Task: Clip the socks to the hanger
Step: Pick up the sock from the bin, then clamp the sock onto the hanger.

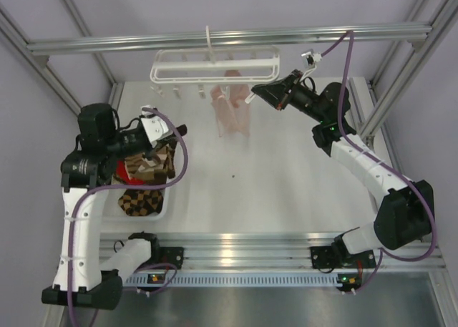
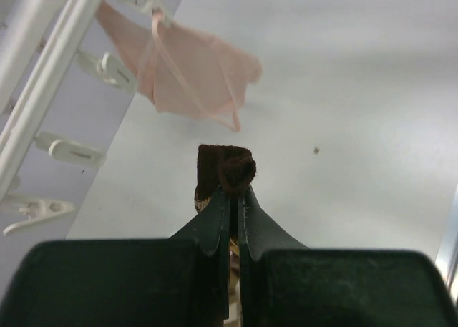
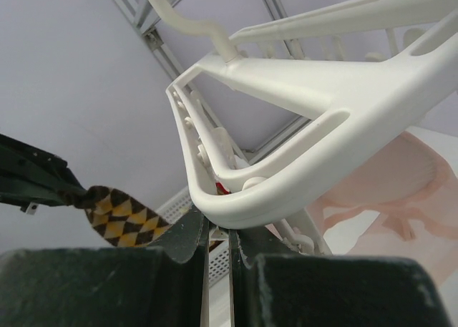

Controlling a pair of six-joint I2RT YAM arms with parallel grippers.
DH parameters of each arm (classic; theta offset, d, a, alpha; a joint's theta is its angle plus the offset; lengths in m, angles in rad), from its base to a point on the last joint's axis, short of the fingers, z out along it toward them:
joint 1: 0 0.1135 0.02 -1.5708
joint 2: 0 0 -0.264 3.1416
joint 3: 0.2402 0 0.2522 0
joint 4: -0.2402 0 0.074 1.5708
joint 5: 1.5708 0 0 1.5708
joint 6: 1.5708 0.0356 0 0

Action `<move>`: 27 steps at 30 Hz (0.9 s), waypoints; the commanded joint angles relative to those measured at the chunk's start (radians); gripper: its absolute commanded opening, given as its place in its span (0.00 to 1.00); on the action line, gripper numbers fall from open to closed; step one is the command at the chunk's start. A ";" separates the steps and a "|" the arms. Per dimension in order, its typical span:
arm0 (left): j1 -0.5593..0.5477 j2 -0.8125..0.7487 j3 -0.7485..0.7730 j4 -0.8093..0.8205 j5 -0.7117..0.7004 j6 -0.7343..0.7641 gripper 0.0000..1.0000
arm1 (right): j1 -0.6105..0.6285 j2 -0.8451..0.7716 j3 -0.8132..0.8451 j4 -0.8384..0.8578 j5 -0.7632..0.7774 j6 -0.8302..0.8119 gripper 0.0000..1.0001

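Top view: the left gripper (image 1: 153,157) holds a sock (image 1: 164,167) near the hanger's left end, and the right gripper (image 1: 254,93) sits at the hanger's right end. Left wrist: jaws clamped on the sock's brown cuff. Right wrist: jaws nearly together just under the hanger's end; whether they grip anything, I cannot tell.

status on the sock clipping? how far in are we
Done: nothing yet. The hanger carries only a pink garment, no sock. In hand: the left gripper is shut on one sock; the right gripper sits at the hanger's end, grip unclear. Left: clip this sock, then the second sock lying in the white bin.
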 commanded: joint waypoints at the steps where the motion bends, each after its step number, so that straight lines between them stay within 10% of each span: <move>1: -0.072 -0.052 -0.077 0.338 0.115 -0.452 0.00 | -0.005 0.029 0.032 -0.060 -0.049 -0.023 0.00; 12: -0.510 -0.025 -0.304 0.812 -0.410 -0.792 0.00 | 0.001 0.020 0.032 -0.100 -0.005 0.045 0.00; 21: -0.894 -0.014 -0.542 1.210 -0.891 -0.340 0.00 | 0.014 -0.009 0.030 -0.164 0.052 0.066 0.00; 27: -0.933 0.075 -0.565 1.386 -0.982 -0.201 0.00 | 0.015 -0.026 0.023 -0.172 0.049 0.042 0.00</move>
